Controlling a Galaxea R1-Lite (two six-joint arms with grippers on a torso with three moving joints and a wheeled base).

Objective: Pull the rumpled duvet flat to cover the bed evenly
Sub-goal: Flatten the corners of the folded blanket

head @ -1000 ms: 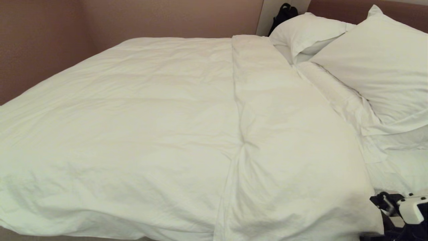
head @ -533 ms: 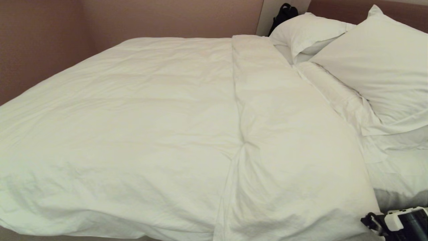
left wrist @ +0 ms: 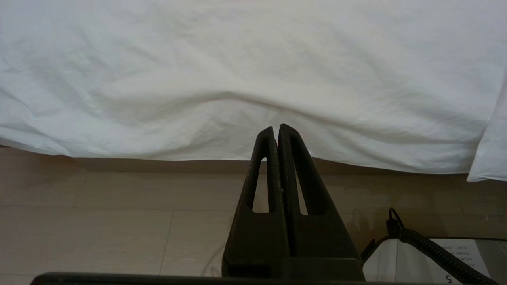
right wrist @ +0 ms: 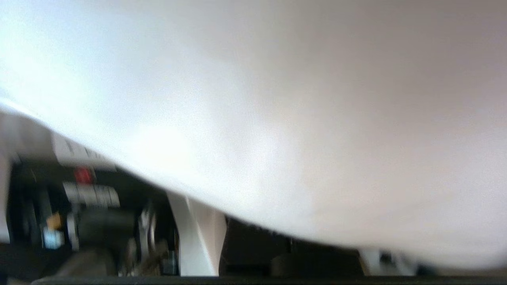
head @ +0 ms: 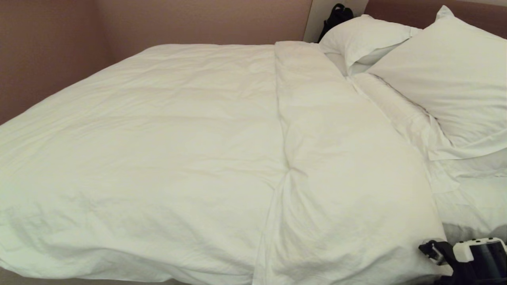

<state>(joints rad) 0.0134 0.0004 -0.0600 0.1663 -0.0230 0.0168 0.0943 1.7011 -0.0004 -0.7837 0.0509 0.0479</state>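
Showing one legible mark only: a single digit "5", printed on the white sheet (left wrist: 443, 259) lying at the corner of the left wrist view, beside the coiled black cable (left wrist: 429, 249). Carrying further lines of small print on the same sheet, too fine to read. Bearing a white label (right wrist: 79, 152) with dark lettering among the machine parts in the right wrist view, blurred beyond reading.

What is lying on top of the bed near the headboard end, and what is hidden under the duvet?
Two white pillows rest there, beside the duvet's folded-back band. The duvet hides the rest of the bed's surface; what lies beneath cannot be seen.
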